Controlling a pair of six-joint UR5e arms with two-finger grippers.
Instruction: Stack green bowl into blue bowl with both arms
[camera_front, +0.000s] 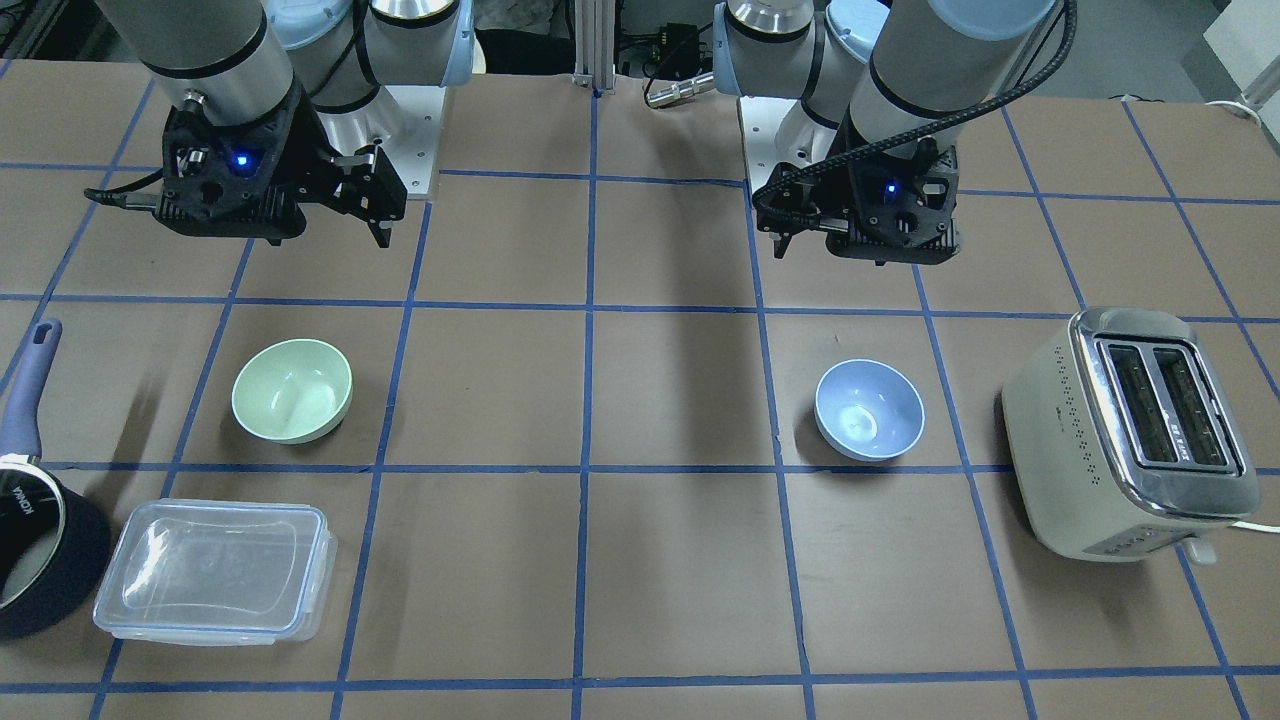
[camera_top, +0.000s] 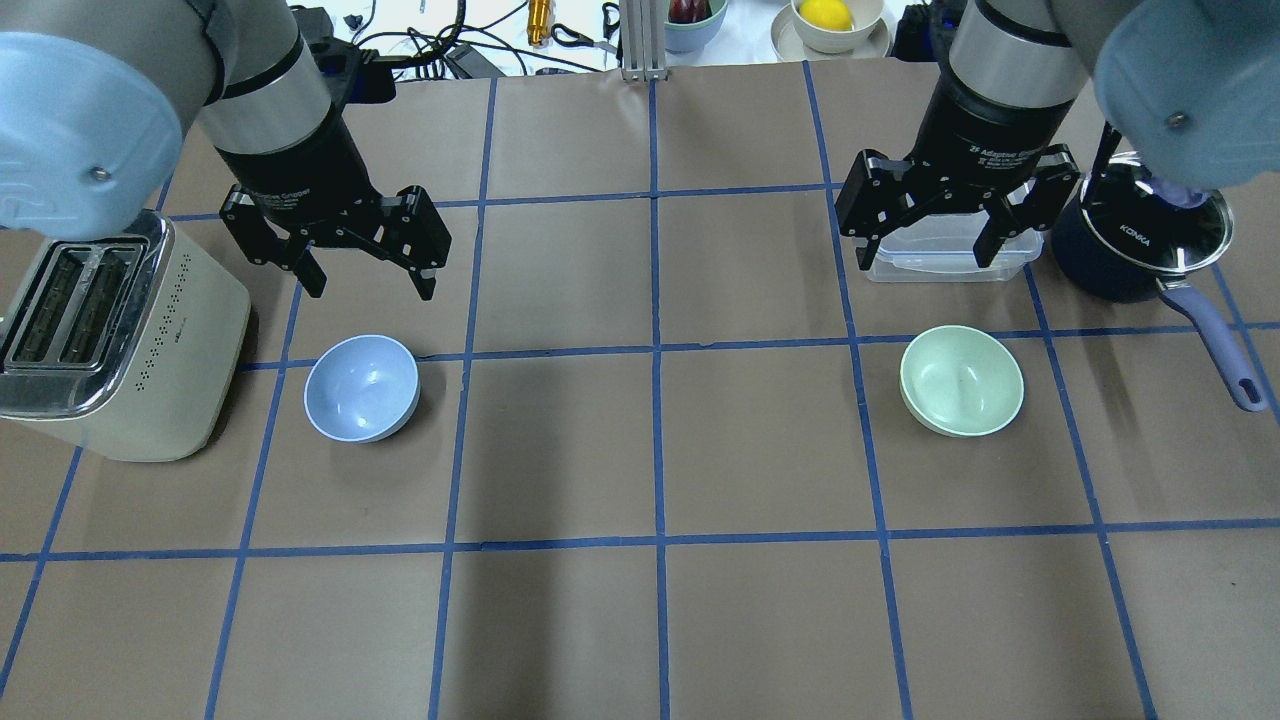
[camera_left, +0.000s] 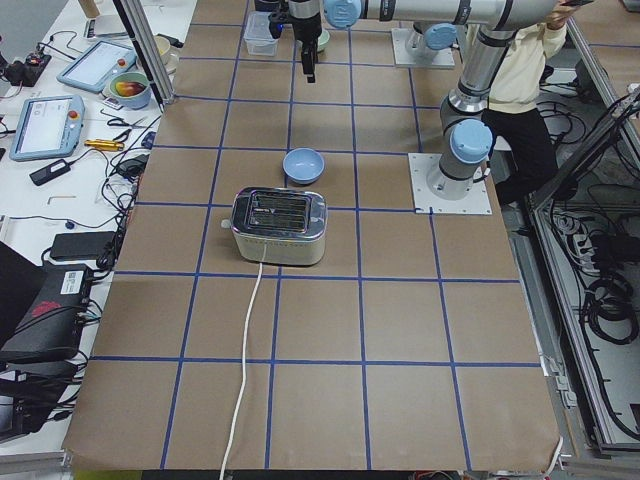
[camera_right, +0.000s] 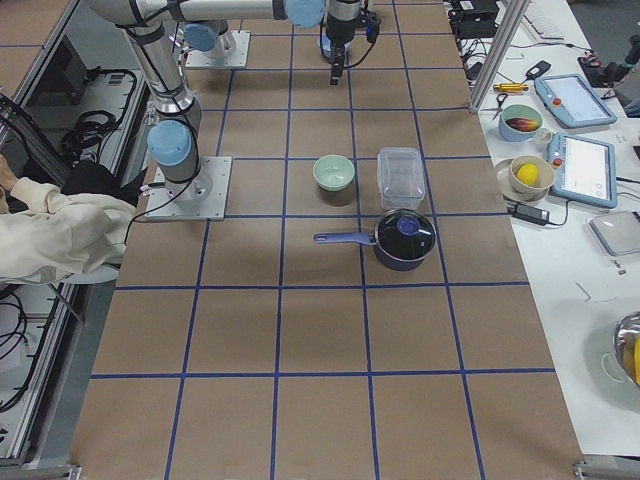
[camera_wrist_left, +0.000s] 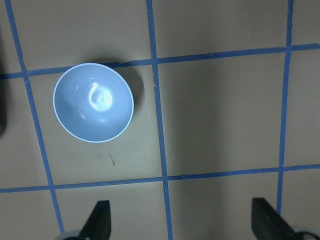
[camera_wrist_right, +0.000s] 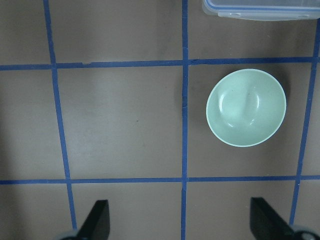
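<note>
The green bowl (camera_top: 962, 380) sits upright and empty on the table's right half; it also shows in the front view (camera_front: 292, 390) and the right wrist view (camera_wrist_right: 246, 107). The blue bowl (camera_top: 361, 388) sits upright and empty on the left half, beside the toaster; it also shows in the front view (camera_front: 869, 410) and the left wrist view (camera_wrist_left: 93, 102). My left gripper (camera_top: 365, 285) hangs open and empty above the table, just beyond the blue bowl. My right gripper (camera_top: 925, 260) hangs open and empty high above the table, near the green bowl.
A cream toaster (camera_top: 110, 340) stands left of the blue bowl, close to it. A clear lidded container (camera_front: 213, 570) and a dark saucepan (camera_top: 1140, 245) with a purple handle (camera_top: 1215, 345) stand beyond and right of the green bowl. Bare brown table lies between the bowls.
</note>
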